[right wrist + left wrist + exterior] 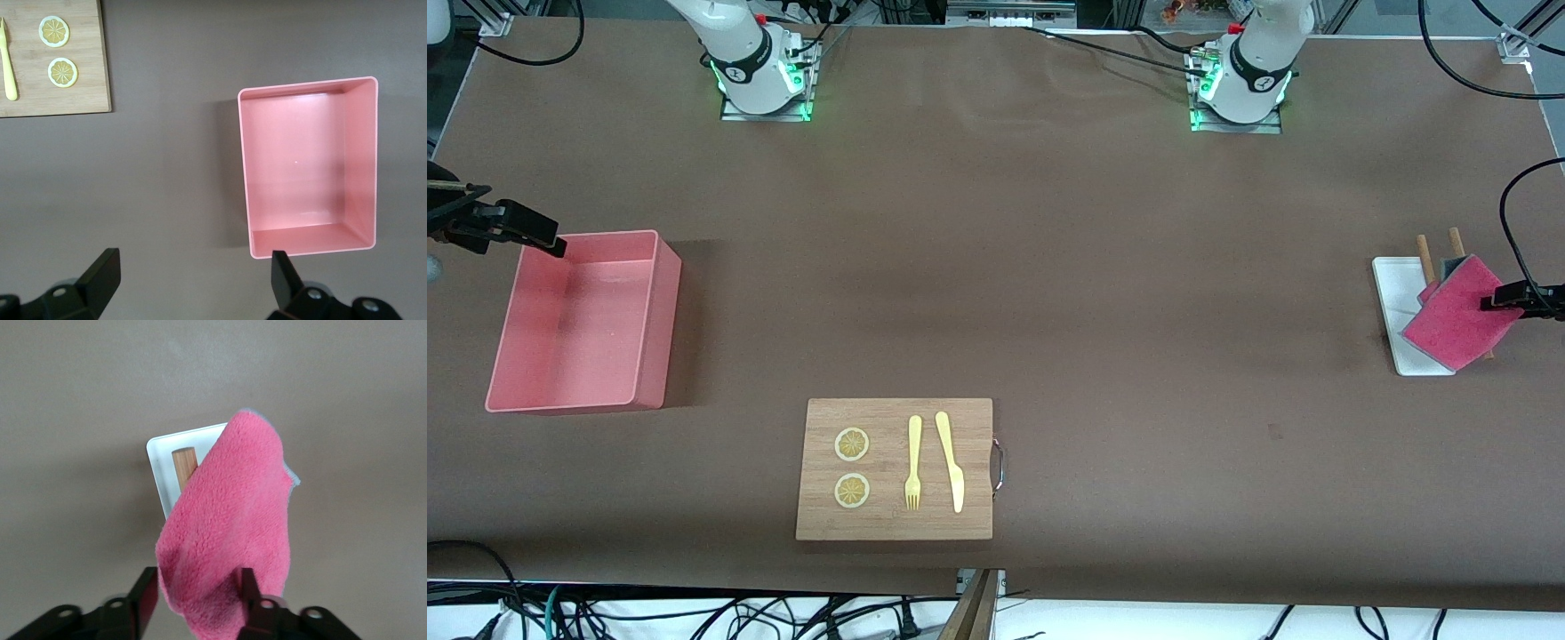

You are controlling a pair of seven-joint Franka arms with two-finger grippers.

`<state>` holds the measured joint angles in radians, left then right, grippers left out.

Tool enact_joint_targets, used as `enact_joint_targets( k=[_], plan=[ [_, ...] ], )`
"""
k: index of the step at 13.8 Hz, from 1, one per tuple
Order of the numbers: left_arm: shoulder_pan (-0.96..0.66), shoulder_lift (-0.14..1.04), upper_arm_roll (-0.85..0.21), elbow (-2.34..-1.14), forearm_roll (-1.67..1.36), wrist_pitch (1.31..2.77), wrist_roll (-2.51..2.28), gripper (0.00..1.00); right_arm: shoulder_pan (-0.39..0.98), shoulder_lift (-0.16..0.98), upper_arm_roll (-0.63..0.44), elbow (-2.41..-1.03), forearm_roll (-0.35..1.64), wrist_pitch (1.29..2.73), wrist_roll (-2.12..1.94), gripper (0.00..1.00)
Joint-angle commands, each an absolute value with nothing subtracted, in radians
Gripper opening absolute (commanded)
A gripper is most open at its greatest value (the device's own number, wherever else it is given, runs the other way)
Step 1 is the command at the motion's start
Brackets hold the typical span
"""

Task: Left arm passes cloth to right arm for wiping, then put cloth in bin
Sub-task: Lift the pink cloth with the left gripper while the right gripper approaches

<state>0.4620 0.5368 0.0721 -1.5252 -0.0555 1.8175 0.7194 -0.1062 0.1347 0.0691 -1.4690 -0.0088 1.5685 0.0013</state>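
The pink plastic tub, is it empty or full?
Empty. The salmon-pink rectangular plastic tub shows only its bare floor and walls.

A magenta-pink cloth [1458,313] hangs draped at the left arm's end; the empty salmon-pink bin [654,320] sits at the right arm's end.

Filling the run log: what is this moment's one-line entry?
left end effector: closing on cloth over white tray | right end effector: open, over table beside bin | handover: not yet
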Motion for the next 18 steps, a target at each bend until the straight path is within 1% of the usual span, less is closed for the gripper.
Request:
enact_joint_targets(
  k=[1,2,6,7,11,13,15,18],
  plan=[
    [0.462,0.541,0.071,-1.497,-0.072,1.802,0.768,0.12,-0.101,0.144,0.064,-1.445,0.008,1.566,0.009,1.00],
    [0.463,0.543,0.071,-1.496,-0.077,1.804,0.793,0.01,-0.103,0.144,0.064,-1.443,0.008,1.566,0.009,1.00],
    [0.460,0.534,0.069,-1.491,-0.081,1.802,0.802,0.00,-0.101,0.144,0.064,-1.445,0.008,1.569,0.008,1.00],
    [0.459,0.532,0.060,-1.471,-0.086,1.787,0.801,0.00,-0.103,0.144,0.066,-1.445,0.008,1.569,0.008,1.00],
    [0.428,0.532,-0.049,-1.320,-0.104,1.565,0.660,0.00,-0.103,0.158,0.064,-1.445,0.008,1.575,0.008,1.00],
    [0.367,0.532,-0.099,-1.278,-0.127,1.467,0.493,0.00,-0.103,0.158,0.064,-1.445,0.011,1.577,0.009,1.00],
    [0.283,0.532,-0.124,-1.270,-0.167,1.398,0.272,0.00,-0.104,0.175,0.063,-1.445,0.015,1.577,0.009,1.00],
    [0.149,0.534,-0.143,-1.239,-0.291,1.385,-0.019,0.00,-0.103,0.187,0.063,-1.450,0.014,1.575,0.009,1.00]
  ],
)
